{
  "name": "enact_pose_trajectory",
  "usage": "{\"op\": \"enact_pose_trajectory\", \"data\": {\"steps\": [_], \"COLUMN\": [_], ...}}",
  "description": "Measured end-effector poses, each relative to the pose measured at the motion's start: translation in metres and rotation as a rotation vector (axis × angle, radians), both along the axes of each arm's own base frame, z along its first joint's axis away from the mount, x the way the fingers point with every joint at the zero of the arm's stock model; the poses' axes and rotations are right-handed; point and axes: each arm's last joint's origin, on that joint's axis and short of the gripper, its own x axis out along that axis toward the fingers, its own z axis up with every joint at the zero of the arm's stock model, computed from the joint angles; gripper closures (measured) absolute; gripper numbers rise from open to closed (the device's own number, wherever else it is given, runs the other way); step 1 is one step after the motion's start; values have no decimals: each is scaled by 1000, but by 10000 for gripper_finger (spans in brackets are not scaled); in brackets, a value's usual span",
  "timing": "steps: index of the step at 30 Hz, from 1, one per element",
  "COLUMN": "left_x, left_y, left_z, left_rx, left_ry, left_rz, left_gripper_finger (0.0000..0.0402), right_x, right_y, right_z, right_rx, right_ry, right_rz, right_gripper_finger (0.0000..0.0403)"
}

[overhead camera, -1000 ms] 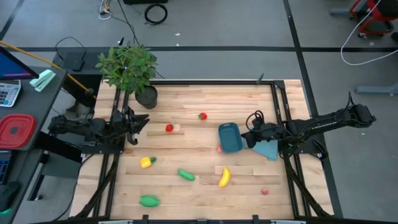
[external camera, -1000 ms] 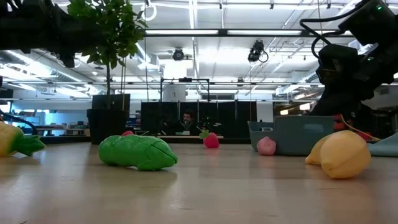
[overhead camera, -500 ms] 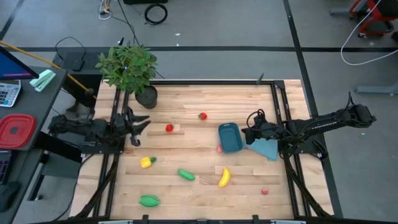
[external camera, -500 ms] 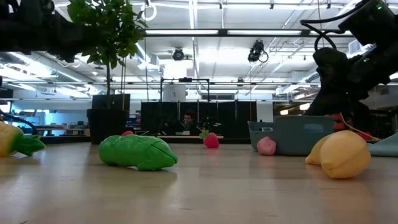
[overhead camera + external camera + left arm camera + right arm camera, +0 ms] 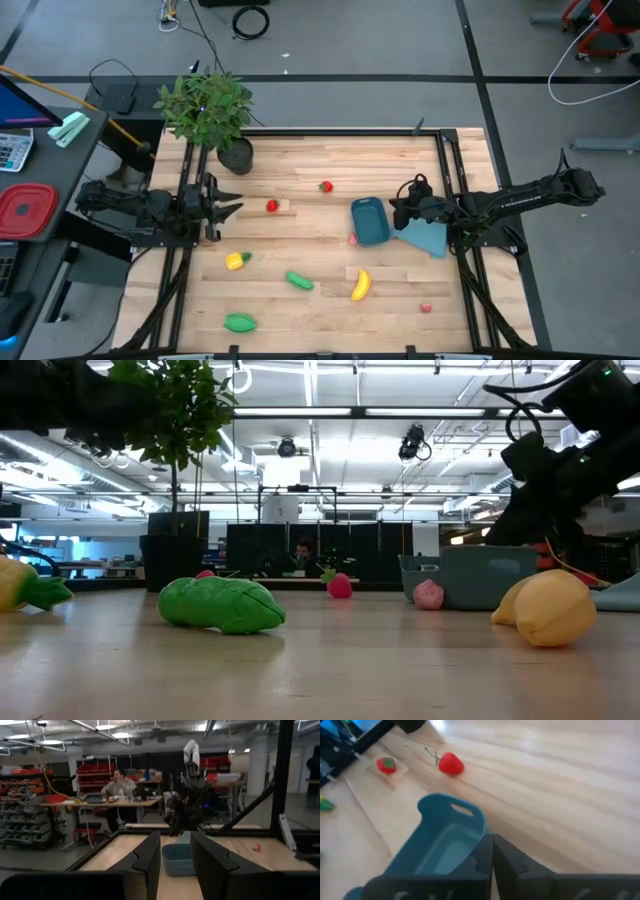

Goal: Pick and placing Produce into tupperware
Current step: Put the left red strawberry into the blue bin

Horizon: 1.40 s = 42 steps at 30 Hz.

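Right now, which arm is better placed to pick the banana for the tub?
Probably right. The right gripper hovers beside the tub, with the banana nearby; the left gripper waits across the table.

- Tupperware (image 5: 369, 220): dark blue, plain.
- Flat piece (image 5: 428, 238) at 3 o'clock of the tub: light blue.
- Banana (image 5: 360, 285): yellow.
- Yellow piece (image 5: 235, 261): yellow body, green stem.
- Oblong pieces (image 5: 299, 281) and (image 5: 239, 322): green.
- Small pieces (image 5: 325, 186), (image 5: 272, 206), (image 5: 426, 308): red.
- Table (image 5: 320, 160): pale wood with plank lines.
- Potted plant (image 5: 207, 108): green leaves, black pot.
- Container (image 5: 24, 210) at 9 o'clock: red.
- Both arms: dark.
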Motion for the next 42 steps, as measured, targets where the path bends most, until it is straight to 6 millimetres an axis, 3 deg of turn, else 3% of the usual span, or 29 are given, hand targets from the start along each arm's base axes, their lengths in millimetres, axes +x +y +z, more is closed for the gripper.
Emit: {"op": "enact_pose_trajectory", "data": {"steps": [6, 11, 14, 21, 29, 37, 42], "left_x": [7, 14, 18, 28, 50, 77, 86], "left_y": [0, -1, -1, -4, 2, 9, 10], "left_z": [9, 13, 14, 23, 26, -4, -16], "left_rx": [43, 70, -15, -133, -192, -353, -353], "left_ry": [72, 124, 125, 244, 537, 709, 771], "left_rz": [68, 126, 116, 116, 239, 269, 295], "left_gripper_finger": [227, 181, 168, 171, 166, 175, 189], "right_x": [5, 8, 13, 25, 32, 34, 34], "right_y": [1, 1, 0, -4, -4, -4, -4], "right_z": [8, 15, 27, 65, 103, 103, 103], "right_rx": [-137, -166, -183, -235, -267, -262, -266], "right_ry": [-12, -15, -44, -125, -215, -197, -186], "right_rz": [114, 136, 134, 125, 125, 126, 129], "right_gripper_finger": [365, 310, 272, 204, 165, 162, 164]}}
